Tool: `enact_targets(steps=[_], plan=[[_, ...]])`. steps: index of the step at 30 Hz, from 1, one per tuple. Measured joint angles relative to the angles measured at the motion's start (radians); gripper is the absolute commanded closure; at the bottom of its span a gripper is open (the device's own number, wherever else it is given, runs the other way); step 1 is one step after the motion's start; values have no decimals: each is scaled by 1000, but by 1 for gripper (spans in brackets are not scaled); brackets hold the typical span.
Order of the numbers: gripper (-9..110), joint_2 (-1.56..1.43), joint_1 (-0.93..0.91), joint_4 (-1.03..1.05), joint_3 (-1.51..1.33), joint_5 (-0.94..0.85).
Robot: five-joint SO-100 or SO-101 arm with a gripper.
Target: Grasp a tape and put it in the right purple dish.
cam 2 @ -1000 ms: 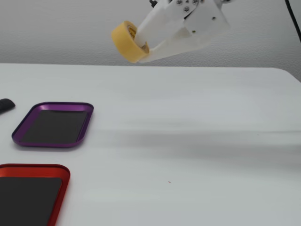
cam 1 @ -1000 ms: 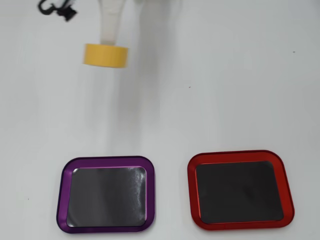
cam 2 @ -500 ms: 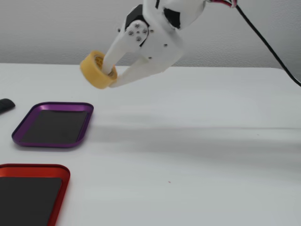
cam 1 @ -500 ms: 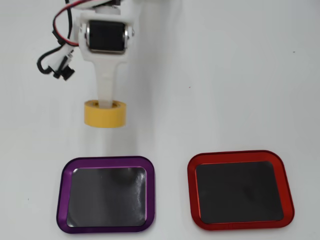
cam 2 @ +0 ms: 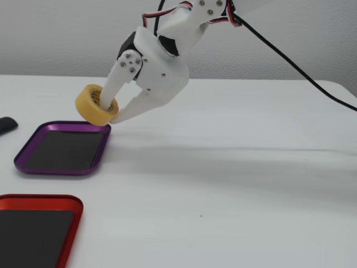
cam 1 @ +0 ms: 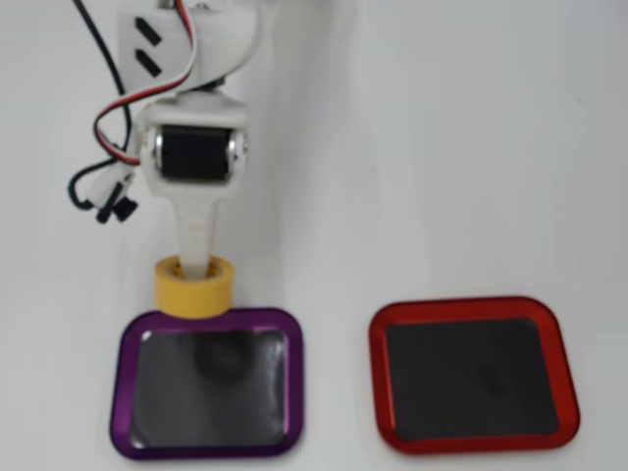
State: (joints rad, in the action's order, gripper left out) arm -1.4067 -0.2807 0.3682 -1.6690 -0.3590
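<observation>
The yellow roll of tape [cam 1: 193, 287] [cam 2: 95, 105] hangs in the air, held by my white gripper [cam 1: 194, 278] [cam 2: 109, 110], which is shut on its wall with one finger through the core. In the overhead view the roll sits just over the far rim of the purple dish [cam 1: 123, 392]. In the fixed view it hovers above that dish's [cam 2: 33, 166] right-hand end, clear of the surface. The dish's dark inside holds nothing.
A red-rimmed tray [cam 1: 549, 324] [cam 2: 70, 202] of the same shape lies beside the purple one. The arm's cables [cam 1: 108, 182] dangle left of the wrist in the overhead view. A small dark object [cam 2: 6, 124] lies at the fixed view's left edge.
The arm has reached forward and lowered, carrying the tape from mid-table to the purple dish's edge. The grip on the roll has held throughout.
</observation>
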Motion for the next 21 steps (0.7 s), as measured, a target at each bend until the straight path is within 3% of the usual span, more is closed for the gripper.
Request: enact_targets(steps=[21], plan=[[89,0,6,46,12,0]])
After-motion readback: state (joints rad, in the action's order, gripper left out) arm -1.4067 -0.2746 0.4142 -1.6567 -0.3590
